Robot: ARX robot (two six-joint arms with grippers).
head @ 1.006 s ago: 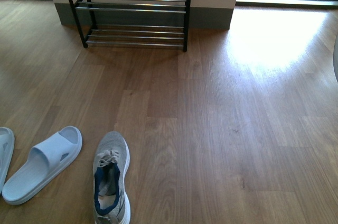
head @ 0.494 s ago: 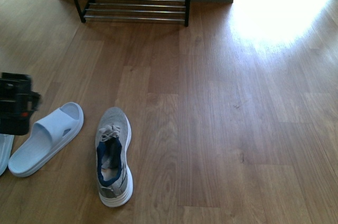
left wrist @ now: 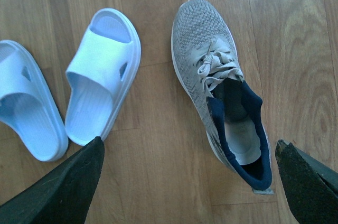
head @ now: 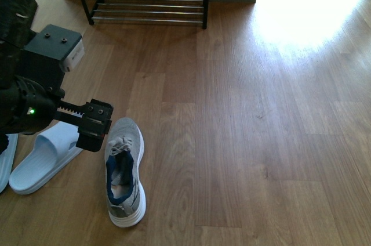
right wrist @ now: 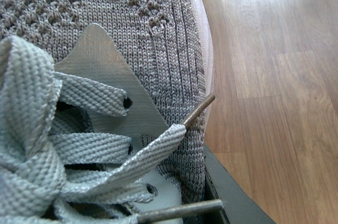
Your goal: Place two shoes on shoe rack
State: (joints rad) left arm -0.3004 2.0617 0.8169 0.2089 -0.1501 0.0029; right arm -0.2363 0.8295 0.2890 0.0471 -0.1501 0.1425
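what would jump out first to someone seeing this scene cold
The bulky black left arm crowds the left edge of the front view. Its open claw hangs over a grey sneaker and a light-blue slide lying on the wood floor. The shoe rack stands far back by the wall, and a knit sneaker upper with laces fills the right wrist view at very close range.

Front and overhead left wrist views share one sneaker point(head: 124, 167) point(left wrist: 219, 86); right wrist sits close-up.
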